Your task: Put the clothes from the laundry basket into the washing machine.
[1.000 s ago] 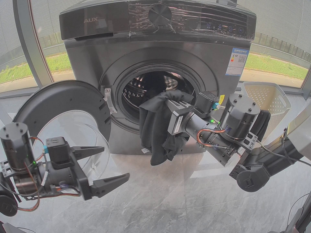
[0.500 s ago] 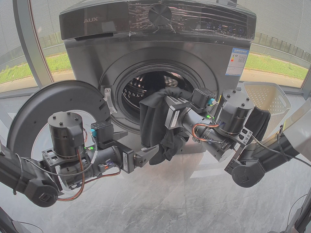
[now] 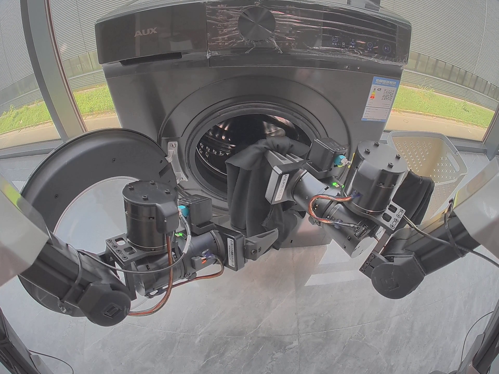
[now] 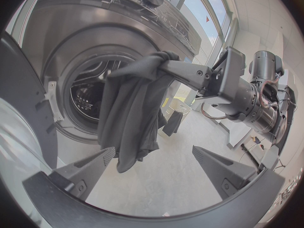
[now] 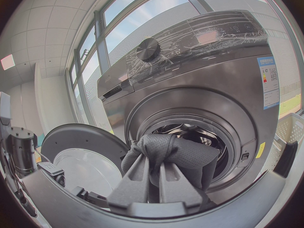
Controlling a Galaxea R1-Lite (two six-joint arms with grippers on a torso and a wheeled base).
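- Black garment (image 3: 249,193) is gripped at a bunched top fold by the right pincer (image 5: 154,162), whose fingers are closed tight on the fabric.
- From that grip the garment is hung before the lower right part of the drum opening (image 3: 234,136), with its loose length draped down past the rim and held off the floor (image 3: 270,312).
- Just under the garment's lower edge the left pincer (image 4: 152,150) is held with its fingers spread wide apart; whether the fabric is touched by them cannot be told.
- Behind both pincers the grey washing machine (image 3: 249,79) is seen, its round door (image 3: 99,162) swung fully open to the robot's left.
- To the right of the machine a pale laundry basket (image 3: 429,157) is set on the floor, and a dark cloth (image 4: 174,122) is draped over its rim.
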